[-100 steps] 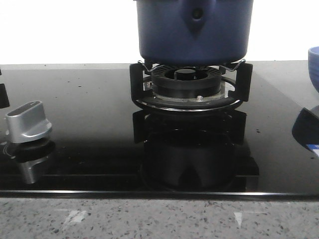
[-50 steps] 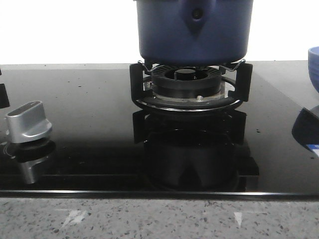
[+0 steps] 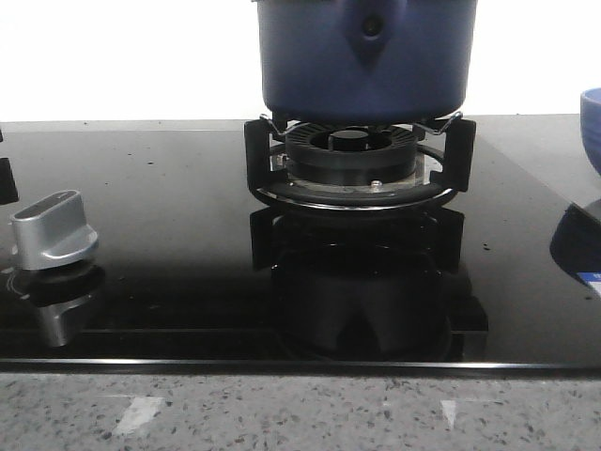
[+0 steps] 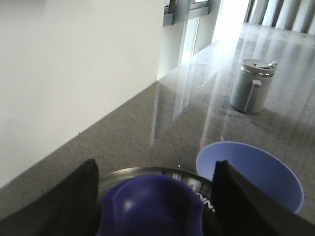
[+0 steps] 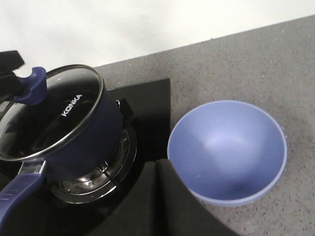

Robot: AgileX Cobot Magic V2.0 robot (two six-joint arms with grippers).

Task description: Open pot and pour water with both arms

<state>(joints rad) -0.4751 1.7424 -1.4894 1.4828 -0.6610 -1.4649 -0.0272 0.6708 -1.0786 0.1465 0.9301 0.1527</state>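
Left gripper (image 4: 155, 196) is straddling the blue knob (image 4: 153, 206) of the glass lid (image 5: 47, 115) at the lower edge of the left wrist frame, its two dark fingers (image 4: 78, 196) sitting on either side of the knob; whether the pads are actually pressing it I cannot tell. Right gripper (image 5: 160, 201) is showing only as a dark mass at the bottom centre of the right wrist frame, and its jaw state cannot be read.

Nearest in the front frame, a speckled counter edge (image 3: 300, 413) is running along the bottom. Above it, the black glass hob (image 3: 169, 216) is filling the middle, with a silver control knob (image 3: 52, 230) standing at the lower left. Farther back, at centre, the burner grate (image 3: 357, 160) is carrying the pot (image 3: 366, 56), which is sitting at the top centre with its lid still on. At the right edge, a lighter blue bowl (image 3: 592, 122) is resting on the counter beside the hob. Farthest, in the upper right of the left wrist frame, a grey jug (image 4: 252, 86) is standing on the counter.
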